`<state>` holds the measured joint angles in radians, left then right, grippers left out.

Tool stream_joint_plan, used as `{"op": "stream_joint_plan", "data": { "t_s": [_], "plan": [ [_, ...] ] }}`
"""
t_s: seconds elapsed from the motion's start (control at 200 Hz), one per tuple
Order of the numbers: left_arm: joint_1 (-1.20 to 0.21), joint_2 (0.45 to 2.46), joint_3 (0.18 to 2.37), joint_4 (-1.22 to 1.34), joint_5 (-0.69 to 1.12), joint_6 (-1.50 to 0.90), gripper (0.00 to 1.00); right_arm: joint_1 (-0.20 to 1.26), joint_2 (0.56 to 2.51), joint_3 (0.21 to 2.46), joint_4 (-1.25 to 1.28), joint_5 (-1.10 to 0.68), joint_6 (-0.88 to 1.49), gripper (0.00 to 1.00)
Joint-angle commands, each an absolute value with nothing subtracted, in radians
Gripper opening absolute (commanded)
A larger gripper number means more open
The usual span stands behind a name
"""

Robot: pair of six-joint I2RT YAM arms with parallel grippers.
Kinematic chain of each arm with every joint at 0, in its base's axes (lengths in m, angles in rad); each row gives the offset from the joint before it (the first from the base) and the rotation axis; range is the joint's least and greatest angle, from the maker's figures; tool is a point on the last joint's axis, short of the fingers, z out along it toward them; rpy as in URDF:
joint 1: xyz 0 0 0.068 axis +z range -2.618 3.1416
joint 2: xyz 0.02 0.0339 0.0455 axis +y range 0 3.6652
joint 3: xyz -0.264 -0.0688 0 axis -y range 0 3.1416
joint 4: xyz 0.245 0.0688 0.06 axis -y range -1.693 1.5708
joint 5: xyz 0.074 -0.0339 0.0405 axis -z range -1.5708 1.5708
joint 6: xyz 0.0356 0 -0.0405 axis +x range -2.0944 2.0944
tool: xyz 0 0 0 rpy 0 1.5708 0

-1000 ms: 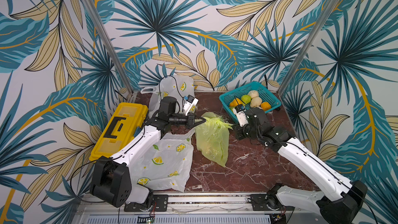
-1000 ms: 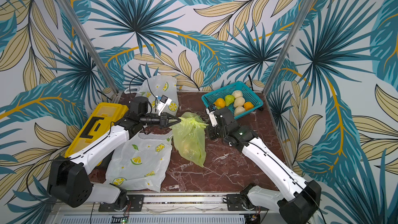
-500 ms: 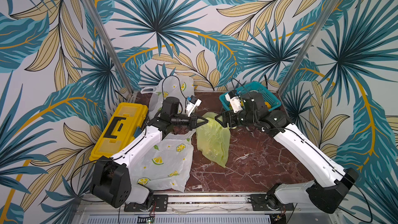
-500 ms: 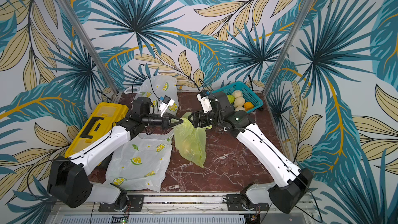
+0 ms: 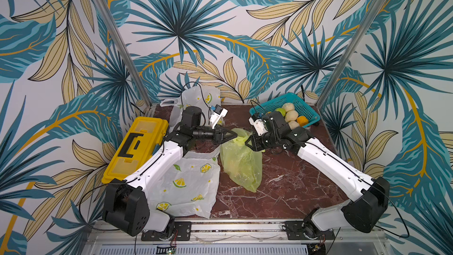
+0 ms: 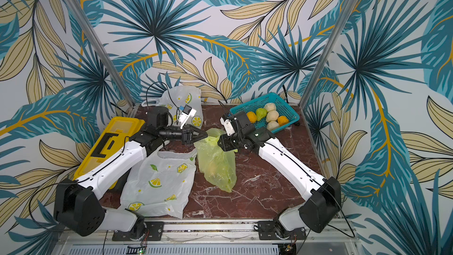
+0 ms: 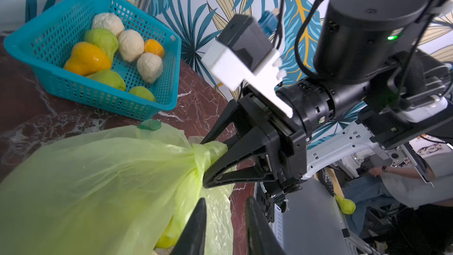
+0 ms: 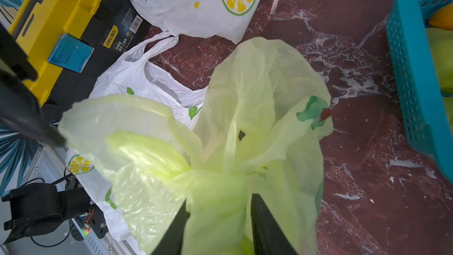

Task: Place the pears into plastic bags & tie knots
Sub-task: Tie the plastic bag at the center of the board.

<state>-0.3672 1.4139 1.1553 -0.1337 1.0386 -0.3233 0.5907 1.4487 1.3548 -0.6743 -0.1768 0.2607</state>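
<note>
Marble bench [image 5: 282,192] mid-frame carries green bag [image 5: 241,165]; right end effector [image 7: 203,163] pinches its knot [image 7: 198,153], left end effector [image 7: 225,199] parted alongside. Pulling one-sided may tip bag, tear thin plastic, or loosen knot.

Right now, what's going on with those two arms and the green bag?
The right gripper pinches the gathered neck of the light green bag, which looks knotted, with a pear showing inside. The left gripper sits open beside that neck. More pears wait in the teal basket, and a white lemon-print bag lies flat nearby.
</note>
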Motion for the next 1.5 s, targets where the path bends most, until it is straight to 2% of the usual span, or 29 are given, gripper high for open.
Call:
{"op": "stream_joint_plan", "data": {
  "t_s": [0.0,0.185,0.361,0.546,0.651,0.776,0.826,0.906,0.961,1.102,1.227,1.357,1.492],
  "plan": [
    [-0.356,1.402,1.163,-0.167,1.093,-0.314,0.44,0.593,1.431,1.315,-0.623,-0.181,0.249,0.38],
    [-0.364,1.431,1.205,-0.361,0.982,-0.161,0.54,0.594,1.433,1.308,-0.6,-0.203,0.249,0.38],
    [-0.372,1.502,1.25,-0.457,0.912,-0.084,0.55,0.593,1.429,1.303,-0.597,-0.211,0.245,0.38],
    [-0.396,1.536,1.26,-0.457,0.935,-0.073,0.55,0.594,1.422,1.287,-0.588,-0.218,0.248,0.38],
    [-0.403,1.544,1.265,-0.457,0.972,-0.073,0.5,0.593,1.422,1.283,-0.586,-0.218,0.25,0.38],
    [-0.395,1.548,1.272,-0.456,0.961,-0.075,0.35,0.593,1.419,1.278,-0.582,-0.229,0.252,0.38],
    [-0.385,1.556,1.28,-0.457,0.969,-0.089,0.35,0.593,1.418,1.279,-0.585,-0.232,0.252,0.38],
    [-0.371,1.56,1.294,-0.456,0.986,-0.104,0.45,0.594,1.412,1.273,-0.589,-0.232,0.251,0.37],
    [-0.365,1.556,1.299,-0.457,0.999,-0.106,0.45,0.594,1.407,1.266,-0.584,-0.229,0.252,0.37],
    [-0.366,1.567,1.309,-0.457,1.033,-0.11,0.34,0.594,1.406,1.259,-0.571,-0.234,0.261,0.37],
    [-0.379,1.568,1.291,-0.457,1.038,-0.103,0.4,0.594,1.412,1.264,-0.568,-0.237,0.262,0.37],
    [-0.379,1.575,1.279,-0.457,1.031,-0.094,0.39,0.595,1.414,1.266,-0.569,-0.239,0.261,0.37],
    [-0.376,1.591,1.292,-0.457,1.026,-0.097,0.27,0.593,1.413,1.267,-0.571,-0.241,0.261,0.37]
  ]
}}
